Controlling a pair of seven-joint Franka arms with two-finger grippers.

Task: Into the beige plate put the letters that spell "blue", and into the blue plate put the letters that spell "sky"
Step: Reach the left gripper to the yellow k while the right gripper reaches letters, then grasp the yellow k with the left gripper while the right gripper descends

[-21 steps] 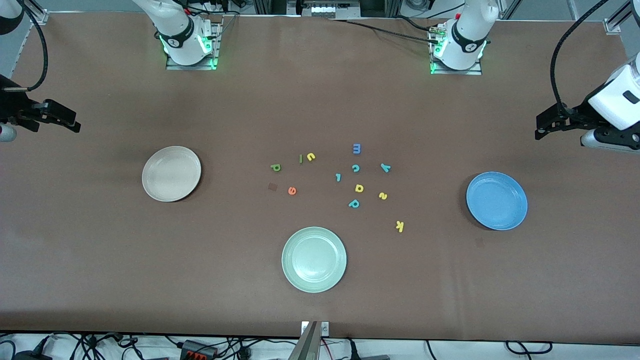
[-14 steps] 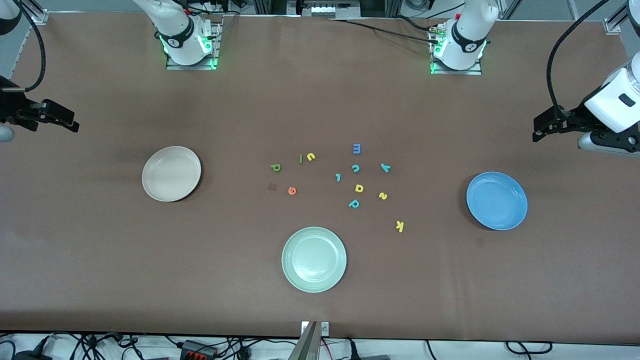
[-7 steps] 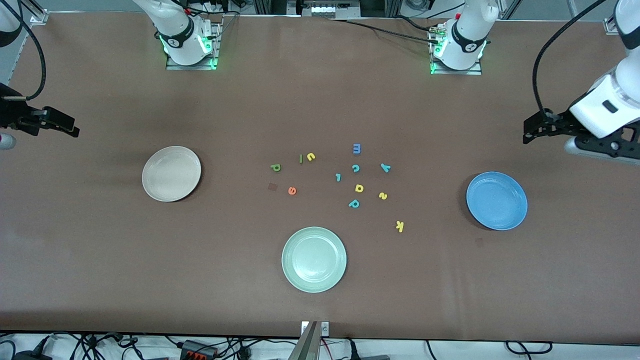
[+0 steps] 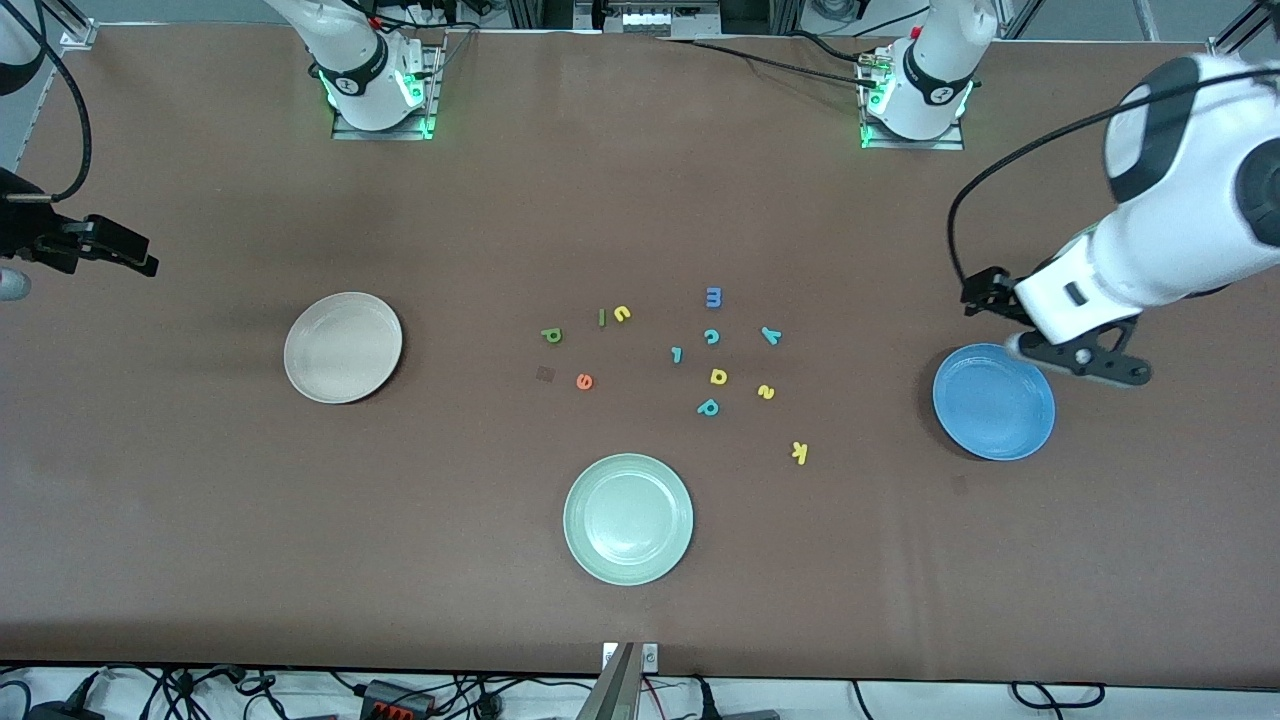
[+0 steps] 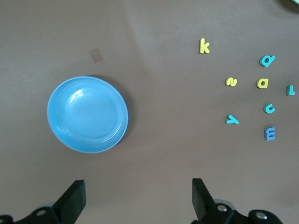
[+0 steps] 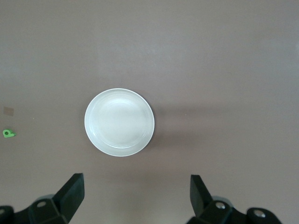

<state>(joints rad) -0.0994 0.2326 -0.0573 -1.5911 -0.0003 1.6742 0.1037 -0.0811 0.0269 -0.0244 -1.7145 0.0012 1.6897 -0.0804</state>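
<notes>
Sorting not yet begun: both plates bare, every letter loose on the worktop.

The worktop (image 4: pixel 200 560) carries the beige plate (image 4: pixel 343 347) toward the right arm's end and the blue plate (image 4: pixel 993 401) toward the left arm's end, with a pale green plate (image 4: pixel 628 518) nearest the front edge. Between them lie the small letters: green b (image 4: pixel 550 335), l (image 4: pixel 601 317), yellow u (image 4: pixel 622 313) and orange e (image 4: pixel 584 381) on the beige plate's side; teal y (image 4: pixel 770 335), yellow s (image 4: pixel 766 392) and k (image 4: pixel 799 452) on the blue plate's side. The left pincer (image 4: pixel 985 298), released and holding nothing, hangs over the blue plate's rim; the right pincer (image 4: pixel 135 255), also released, waits at its worktop edge. The next move likely calls for lowering onto one thin letter, probably y, s or k.
</notes>
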